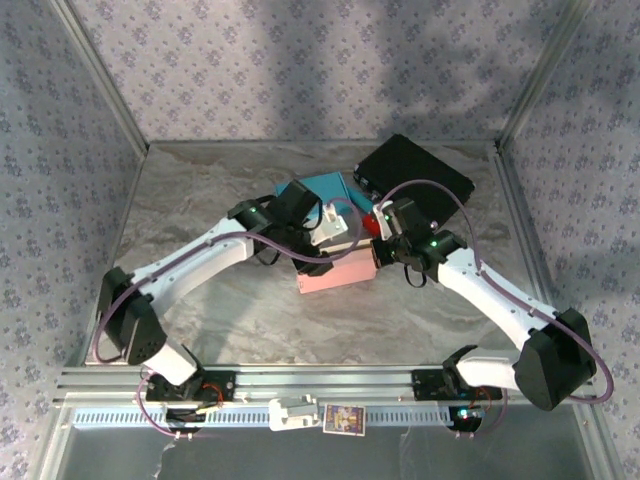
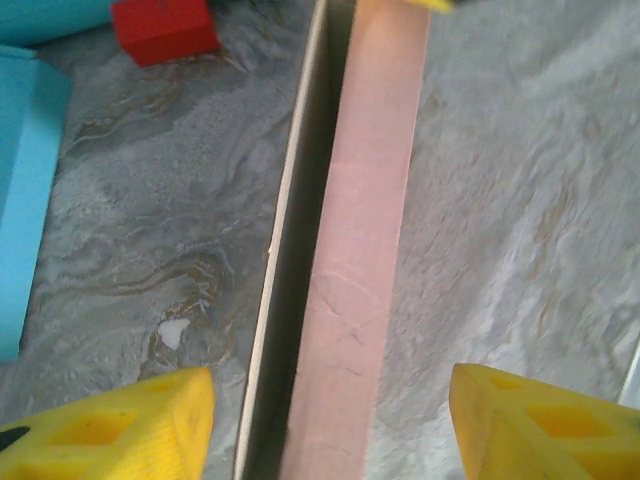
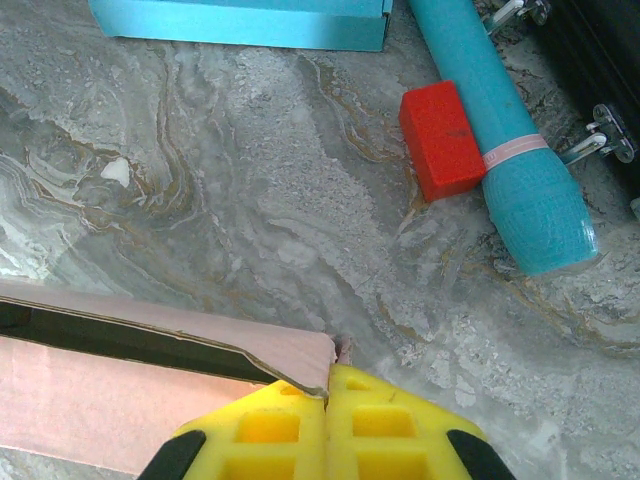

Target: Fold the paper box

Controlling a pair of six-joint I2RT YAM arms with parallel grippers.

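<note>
Pink box (image 1: 335, 275) lies lengthwise left-right — flat (right end farther)

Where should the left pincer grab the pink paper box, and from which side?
Probably the pink box by its long panel beside the dark opening, from above, one finger either side: it runs narrow and straight between the open left pincer, and the right pincer is shut on one corner.

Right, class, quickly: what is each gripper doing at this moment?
Left gripper: open, straddling the pink box without touching it.
Right gripper: closed, pinching the pink box's corner.
</note>
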